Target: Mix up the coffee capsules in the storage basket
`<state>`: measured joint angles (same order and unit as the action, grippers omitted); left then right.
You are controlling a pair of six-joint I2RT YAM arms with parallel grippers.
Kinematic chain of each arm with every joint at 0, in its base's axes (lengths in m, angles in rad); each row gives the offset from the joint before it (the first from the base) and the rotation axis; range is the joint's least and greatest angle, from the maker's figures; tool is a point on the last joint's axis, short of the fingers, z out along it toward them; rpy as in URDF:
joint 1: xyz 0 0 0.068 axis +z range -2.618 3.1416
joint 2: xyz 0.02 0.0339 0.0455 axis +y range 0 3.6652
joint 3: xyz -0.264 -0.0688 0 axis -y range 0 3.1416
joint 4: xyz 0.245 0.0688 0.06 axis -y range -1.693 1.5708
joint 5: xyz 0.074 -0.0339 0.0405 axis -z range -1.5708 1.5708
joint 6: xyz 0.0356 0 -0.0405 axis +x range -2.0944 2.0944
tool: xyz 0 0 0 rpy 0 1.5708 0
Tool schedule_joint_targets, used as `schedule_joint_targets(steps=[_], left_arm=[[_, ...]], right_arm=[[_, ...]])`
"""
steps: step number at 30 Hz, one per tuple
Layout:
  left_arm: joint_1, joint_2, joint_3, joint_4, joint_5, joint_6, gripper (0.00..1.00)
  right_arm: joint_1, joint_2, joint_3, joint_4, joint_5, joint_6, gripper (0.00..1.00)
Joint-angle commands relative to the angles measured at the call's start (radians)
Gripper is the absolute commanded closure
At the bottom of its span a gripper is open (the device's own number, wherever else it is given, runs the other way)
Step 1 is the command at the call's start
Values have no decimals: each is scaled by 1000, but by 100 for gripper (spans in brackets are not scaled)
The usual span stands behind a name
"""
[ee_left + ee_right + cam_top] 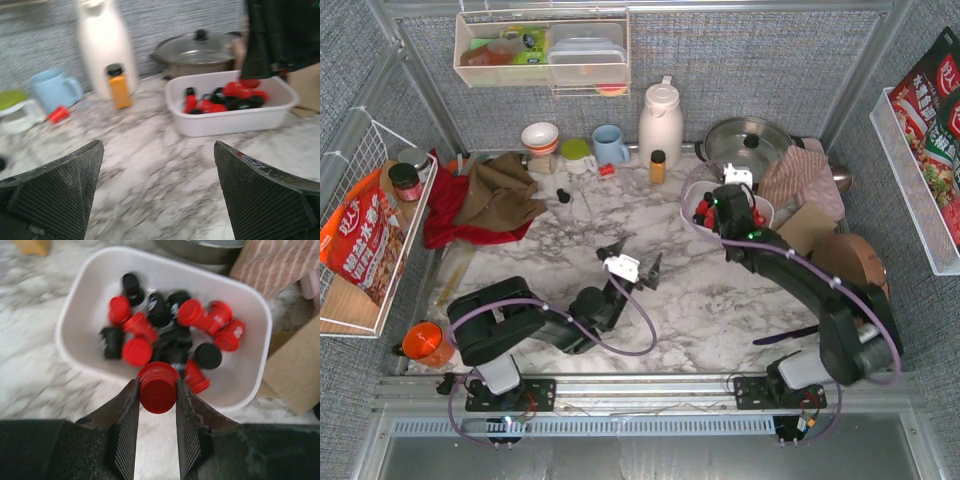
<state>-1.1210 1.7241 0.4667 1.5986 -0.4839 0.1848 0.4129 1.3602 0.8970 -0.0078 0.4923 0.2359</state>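
The right tool [157, 386] is pinching a red capsule [158, 394] by its sides, holding it over the near edge of the white basket [80, 300]. That basket sits toward the back right of the marble tabletop [700, 300], just in front of a lidded pot [200, 50]. Inside it the coffee capsules [175, 335], red and black together, lie jumbled on their sides and ends, bunched around the middle. The left tool [156, 150] is held well above the middle of the tabletop, well apart from the basket, its fingers spread wide with nothing between them. A loose red capsule [58, 114] lies on the tabletop beside a blue mug [52, 87], near an amber bottle [119, 86] and a white jug [102, 45].
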Motion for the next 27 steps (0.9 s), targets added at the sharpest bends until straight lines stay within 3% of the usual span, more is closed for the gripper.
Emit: schedule_joint_targets(steps=[1,6,12,16,23,27], left_arm=[[12,-48,-56,230,-360,-81,1],[48,-87,-112,229,-402,-131,1],[85,-80,-117,228,-423,-154,1],[105,-70,-113,227,-420,-176,1],[138,-62,-100,217,-380,-238,1],[161,-64,-93,191,-356,-282,1]], right_arm=[[-75,169,80,158,37,-46,81],[-128,353,221,177,-74,-30,76],[-144,459,273,248,-247,18,69],[-146,480,293,206,-351,76,67],[-153,437,277,133,-393,117,43],[-155,393,281,64,-393,110,36]])
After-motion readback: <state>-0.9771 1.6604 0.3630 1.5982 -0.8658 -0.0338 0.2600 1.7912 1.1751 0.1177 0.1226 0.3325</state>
